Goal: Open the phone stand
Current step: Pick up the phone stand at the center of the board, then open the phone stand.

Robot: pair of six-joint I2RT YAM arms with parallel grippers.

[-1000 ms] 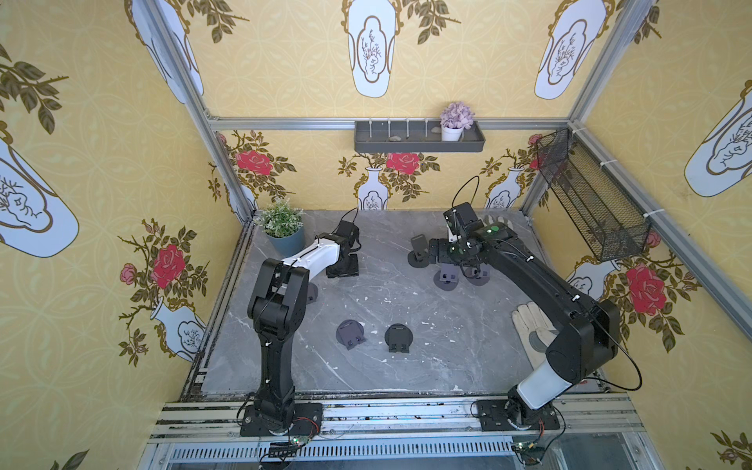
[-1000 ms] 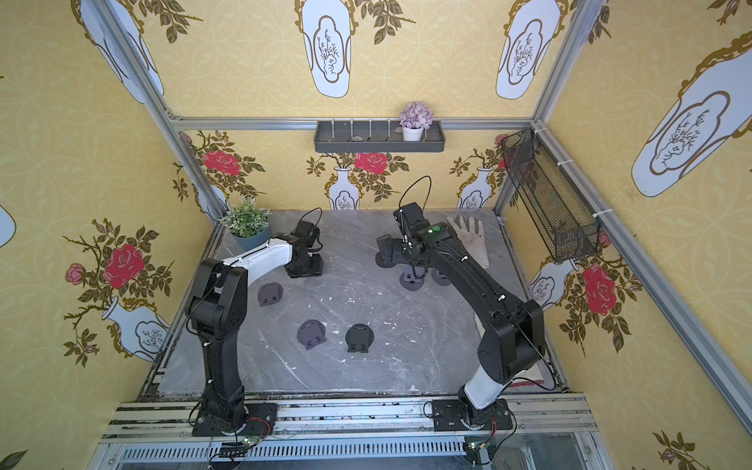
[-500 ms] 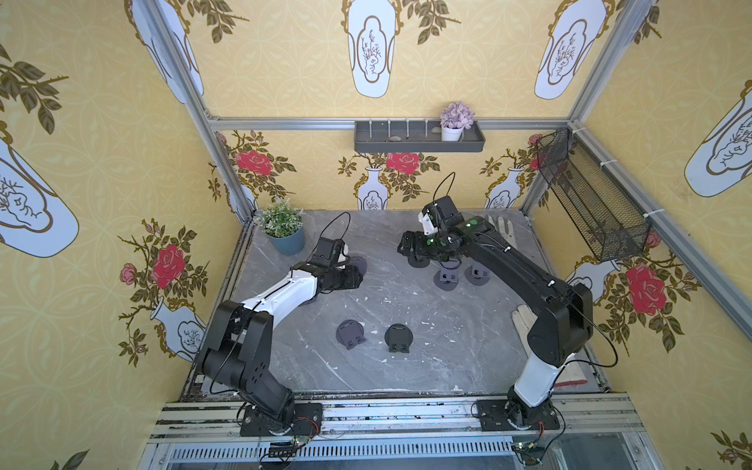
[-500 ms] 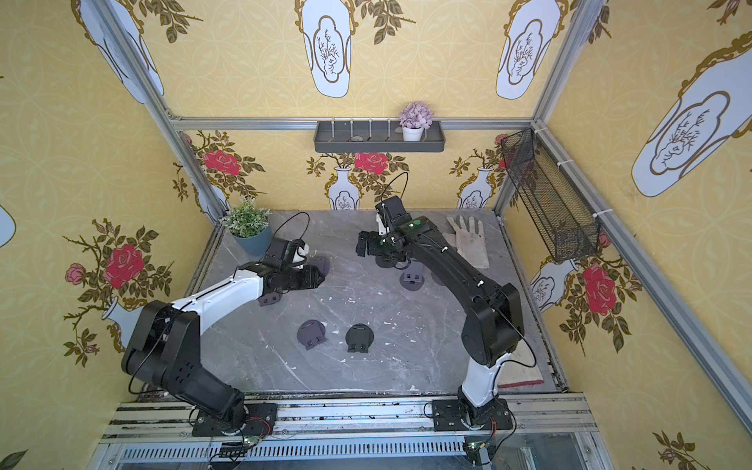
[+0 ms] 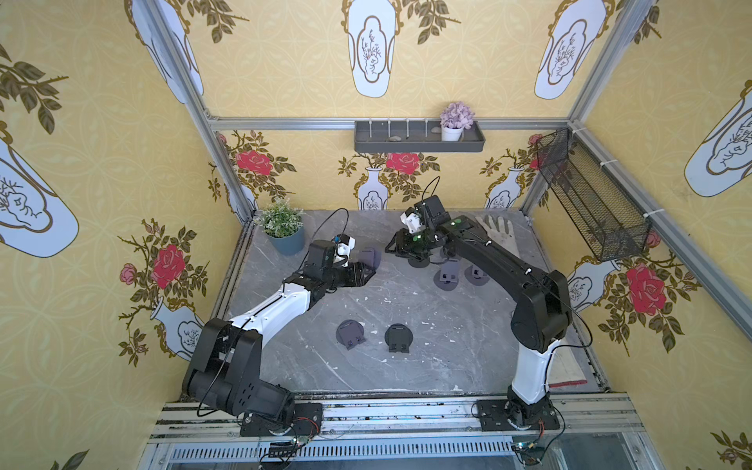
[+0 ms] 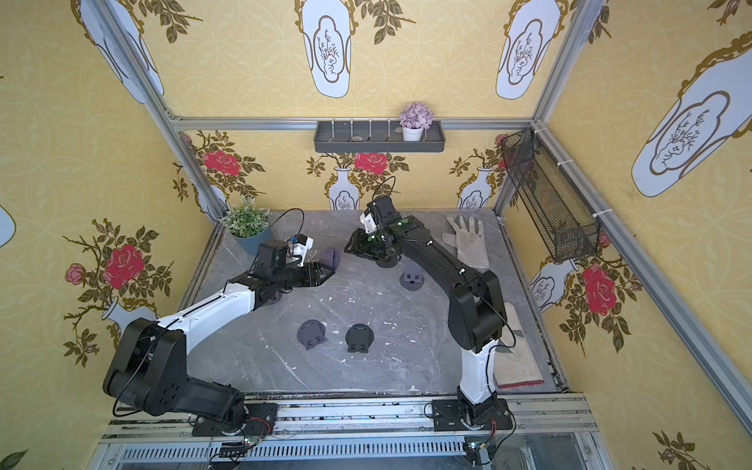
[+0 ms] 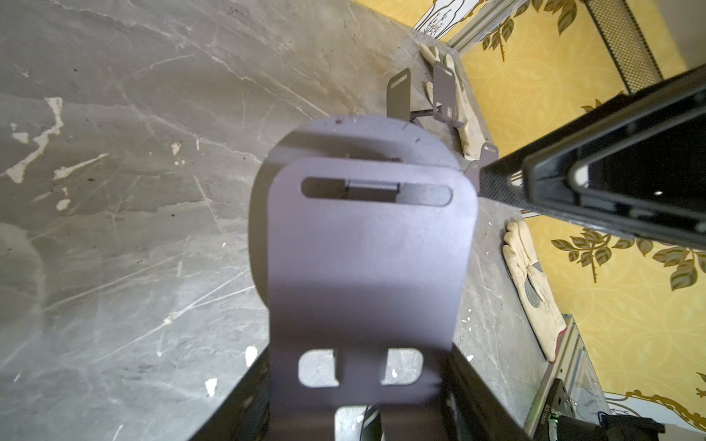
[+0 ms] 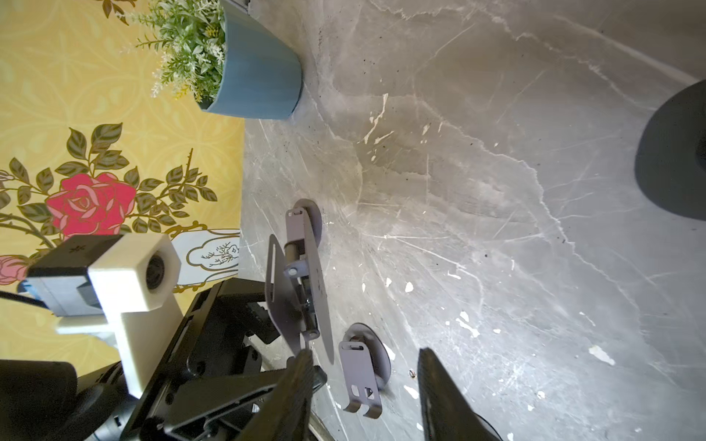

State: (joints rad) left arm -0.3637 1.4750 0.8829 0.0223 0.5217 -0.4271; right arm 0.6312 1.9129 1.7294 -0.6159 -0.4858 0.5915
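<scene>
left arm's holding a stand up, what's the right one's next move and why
Probably shift the right gripper over the free plate of the phone stand: the left gripper holds it aloft, and that plate sits just outside the open jaws.

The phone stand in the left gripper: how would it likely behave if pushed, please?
The phone stand looks like thin sheet metal, so probably stiff and light. Its plates meet at a visible hinge, so a push likely swings one rather than bending it. Held at one end by the left gripper, it may twist.
</scene>
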